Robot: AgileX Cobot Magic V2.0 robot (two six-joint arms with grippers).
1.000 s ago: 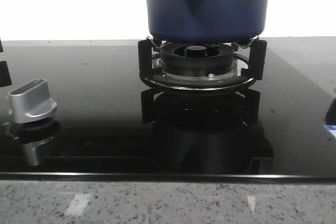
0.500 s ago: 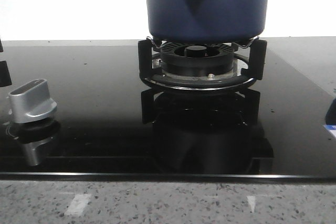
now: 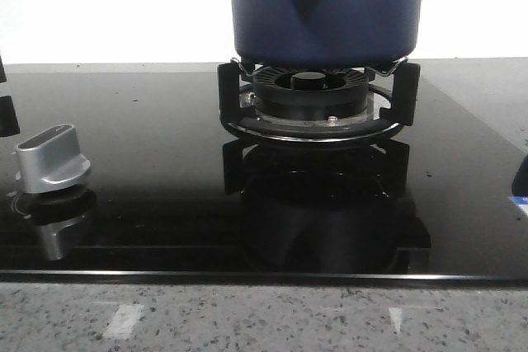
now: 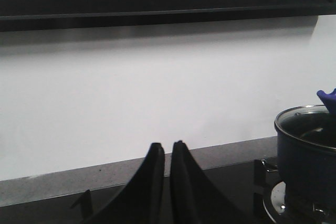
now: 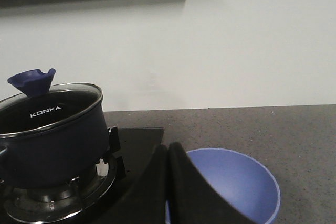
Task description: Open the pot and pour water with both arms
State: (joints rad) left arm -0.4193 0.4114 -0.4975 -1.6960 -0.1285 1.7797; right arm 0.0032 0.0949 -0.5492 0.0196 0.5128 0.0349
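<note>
The dark-blue pot [image 3: 326, 10] stands on the black burner ring [image 3: 313, 100] at the back middle of the cooktop. Its top is cut off in the front view. It also shows in the left wrist view [image 4: 307, 156] and in the right wrist view [image 5: 50, 145], where it carries a glass lid [image 5: 52, 103] with a blue knob [image 5: 31, 81]. My left gripper [image 4: 167, 145] is shut and empty, to the left of the pot and well apart from it. My right gripper [image 5: 168, 146] is shut and empty, to the right of the pot, above the near rim of a blue bowl [image 5: 236, 182].
A silver stove knob [image 3: 51, 158] stands on the black glass cooktop [image 3: 165, 204] at the front left. Dark shapes cut into the front view at the left edge [image 3: 7, 113] and the right edge [image 3: 521, 175]. A speckled stone counter [image 3: 264, 319] runs along the front.
</note>
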